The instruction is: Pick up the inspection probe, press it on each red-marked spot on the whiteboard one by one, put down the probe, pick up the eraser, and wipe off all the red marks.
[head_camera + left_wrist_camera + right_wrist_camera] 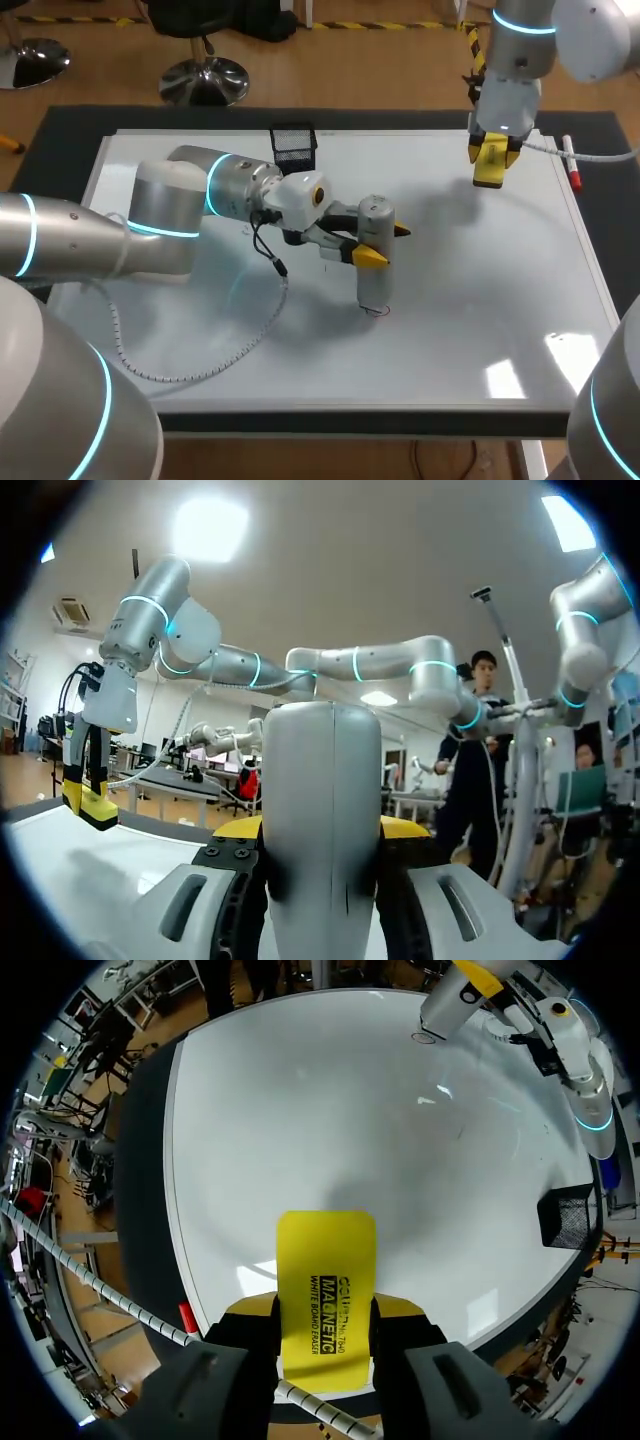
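My left gripper is shut on the grey cylindrical inspection probe, which stands upright with its lower end just above the whiteboard, near a small red mark. In the left wrist view the probe fills the space between the left gripper's yellow tips. My right gripper hangs over the board's far right part, shut on the yellow eraser. The right wrist view shows the eraser clamped in the right gripper above the whiteboard, with the probe far ahead.
A black mesh basket stands at the board's far edge, behind my left arm. A red-capped marker lies along the right edge. A white coiled cable loops over the board's near left part.
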Available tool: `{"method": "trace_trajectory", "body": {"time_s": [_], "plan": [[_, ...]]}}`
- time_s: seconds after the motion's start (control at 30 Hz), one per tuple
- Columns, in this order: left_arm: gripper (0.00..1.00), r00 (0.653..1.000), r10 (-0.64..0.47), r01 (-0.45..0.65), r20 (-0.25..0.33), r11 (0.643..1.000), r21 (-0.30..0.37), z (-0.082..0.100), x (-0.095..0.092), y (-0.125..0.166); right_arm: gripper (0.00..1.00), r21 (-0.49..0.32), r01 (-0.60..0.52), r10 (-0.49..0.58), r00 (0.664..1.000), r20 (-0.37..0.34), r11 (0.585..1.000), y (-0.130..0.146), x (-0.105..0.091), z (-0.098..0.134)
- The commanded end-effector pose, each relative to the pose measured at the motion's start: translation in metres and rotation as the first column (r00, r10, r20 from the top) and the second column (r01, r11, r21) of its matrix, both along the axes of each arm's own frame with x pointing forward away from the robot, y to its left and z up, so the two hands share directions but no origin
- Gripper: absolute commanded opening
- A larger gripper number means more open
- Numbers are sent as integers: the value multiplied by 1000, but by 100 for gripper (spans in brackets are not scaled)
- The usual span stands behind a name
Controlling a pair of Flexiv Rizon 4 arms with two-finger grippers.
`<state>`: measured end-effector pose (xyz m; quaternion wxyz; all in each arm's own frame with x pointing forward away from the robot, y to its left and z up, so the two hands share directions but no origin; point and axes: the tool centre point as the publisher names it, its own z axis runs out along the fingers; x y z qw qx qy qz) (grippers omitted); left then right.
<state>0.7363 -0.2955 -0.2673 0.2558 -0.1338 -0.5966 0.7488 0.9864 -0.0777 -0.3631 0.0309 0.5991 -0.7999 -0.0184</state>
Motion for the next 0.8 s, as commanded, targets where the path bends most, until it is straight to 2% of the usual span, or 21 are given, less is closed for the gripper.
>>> {"method": "trace_trajectory", "body": {"time_s": [0.03, 0.8], "plan": [[0, 999, -32, 32, -3, 999, -13, -4, 2, -7, 0, -3, -3, 3, 1000, 2, 1000, -1, 0, 1], [0, 998, -55, 55, -7, 999, -2, -20, -4, -9, 0, -3, -3, 3, 1000, 2, 1000, -1, 0, 1]]}}
